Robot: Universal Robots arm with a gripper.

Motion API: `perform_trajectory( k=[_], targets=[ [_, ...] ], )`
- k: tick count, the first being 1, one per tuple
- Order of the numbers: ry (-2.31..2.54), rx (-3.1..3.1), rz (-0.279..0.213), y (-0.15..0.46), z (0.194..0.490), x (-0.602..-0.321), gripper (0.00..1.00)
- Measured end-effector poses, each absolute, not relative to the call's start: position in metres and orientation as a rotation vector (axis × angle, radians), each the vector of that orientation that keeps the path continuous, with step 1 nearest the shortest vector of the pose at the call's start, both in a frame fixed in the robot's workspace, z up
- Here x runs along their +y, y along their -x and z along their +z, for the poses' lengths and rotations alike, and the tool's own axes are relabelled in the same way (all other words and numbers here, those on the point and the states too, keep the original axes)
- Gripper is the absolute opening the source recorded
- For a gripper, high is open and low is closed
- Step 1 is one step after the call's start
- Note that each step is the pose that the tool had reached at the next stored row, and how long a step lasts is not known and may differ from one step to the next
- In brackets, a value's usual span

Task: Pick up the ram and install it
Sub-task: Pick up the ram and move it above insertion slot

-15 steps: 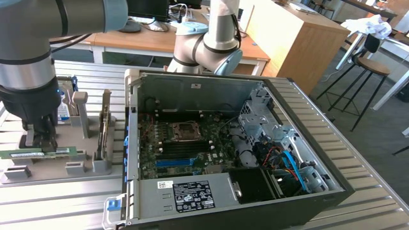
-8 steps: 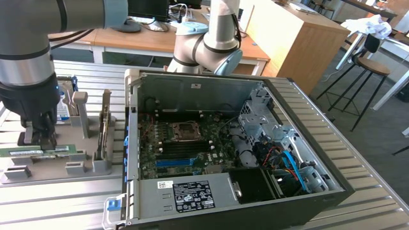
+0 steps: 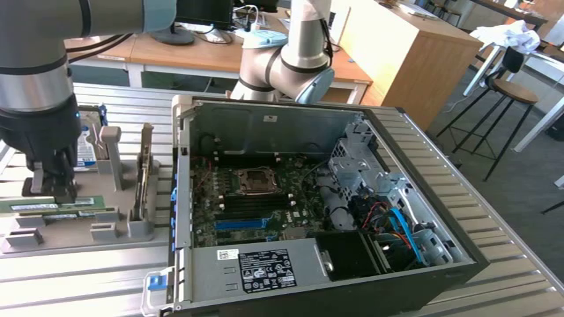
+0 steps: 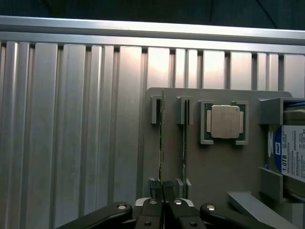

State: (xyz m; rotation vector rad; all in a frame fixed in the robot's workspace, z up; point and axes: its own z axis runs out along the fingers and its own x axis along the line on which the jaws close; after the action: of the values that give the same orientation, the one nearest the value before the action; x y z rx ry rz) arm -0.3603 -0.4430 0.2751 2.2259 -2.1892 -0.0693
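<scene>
Ram: the ram (image 4: 162, 138) is held up above its empty slot in the grey holder (image 4: 217, 167), its ends clear of the small grey brackets. In the exterior view the ram (image 3: 35, 206) is at the exterior view's left, well apart from the open computer case (image 3: 440, 198).
Fingers: I am pinching the ram's top edge near its middle. My gripper (image 4: 163, 190) is clenching the thin board, with both pads pressing flat against its faces.
Gripper position: my gripper (image 3: 55, 191) is reaching straight down above the holder.
Neighbouring stick: 1 second stick (image 4: 184, 138) is standing parallel in its own slot, lower than the ram and not touching it.
Processor: 1 square silver processor chip (image 4: 225, 121) is resting flat in its own recess, beyond the second stick.
Hard drive: 1 hard drive (image 4: 291, 155) with a blue and white label is sitting at the far edge of the holder.
Expansion card: 1 expansion card (image 3: 144, 172) is standing on edge between the ram and the case.
Case interior: the motherboard (image 3: 264, 198) is lying exposed, with the processor socket (image 3: 256, 179) showing near its middle.
Table: the ribbed metal table (image 4: 71, 124) is carrying the holder and the case.
Other arm: a second robot arm (image 3: 286, 63) is standing behind the case.
</scene>
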Motion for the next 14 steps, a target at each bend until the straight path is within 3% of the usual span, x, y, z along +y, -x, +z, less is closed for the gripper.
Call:
perform_trajectory(
  k=[14],
  targets=[
    [-2.226,-2.189,-0.069,0.36,0.286,-0.443,0.11]
  ],
)
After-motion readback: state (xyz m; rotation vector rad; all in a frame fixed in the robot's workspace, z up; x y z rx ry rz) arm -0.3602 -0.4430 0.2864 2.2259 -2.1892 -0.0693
